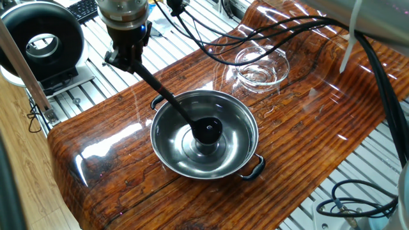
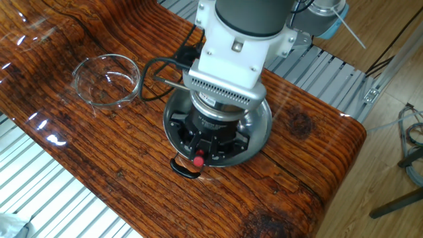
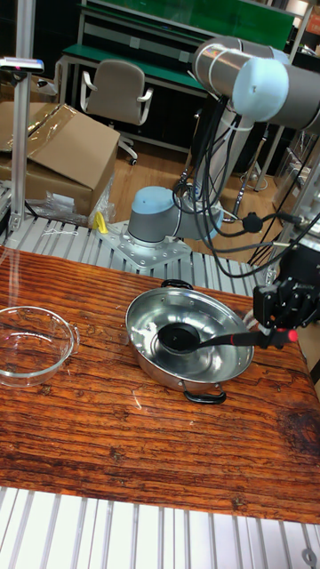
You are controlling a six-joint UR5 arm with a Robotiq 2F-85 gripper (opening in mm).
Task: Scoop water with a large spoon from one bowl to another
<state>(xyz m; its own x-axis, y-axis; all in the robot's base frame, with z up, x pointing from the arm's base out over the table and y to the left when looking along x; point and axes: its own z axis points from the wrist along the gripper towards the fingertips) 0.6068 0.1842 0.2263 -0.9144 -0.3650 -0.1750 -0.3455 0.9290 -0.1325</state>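
Note:
The large steel bowl (image 1: 171, 152) stands mid-table, with small black side handles. The black ladle's round head (image 1: 208, 130) sits low over the bowl's centre, and its thin handle (image 1: 163, 94) slants up to the left. My gripper (image 1: 130, 61) is shut on the handle's top end. The water shows only as faint shine on the bowl's base, and whether the scoop holds any I cannot tell. The small clear glass bowl (image 1: 261, 67) stands apart, farther back. In the tall view the gripper (image 3: 272, 332) is right of the steel bowl (image 3: 214, 357), with the ladle head (image 3: 180, 338) inside it. From the other side my wrist hides most of the steel bowl (image 2: 266, 124).
The wooden tabletop (image 1: 307, 134) drops to metal slats on both sides. Black cables (image 1: 211, 54) loop over the table between the two bowls. A black round device (image 1: 43, 43) stands off the table's left end. The glass bowl (image 3: 34, 343) is at the table's left in the tall view.

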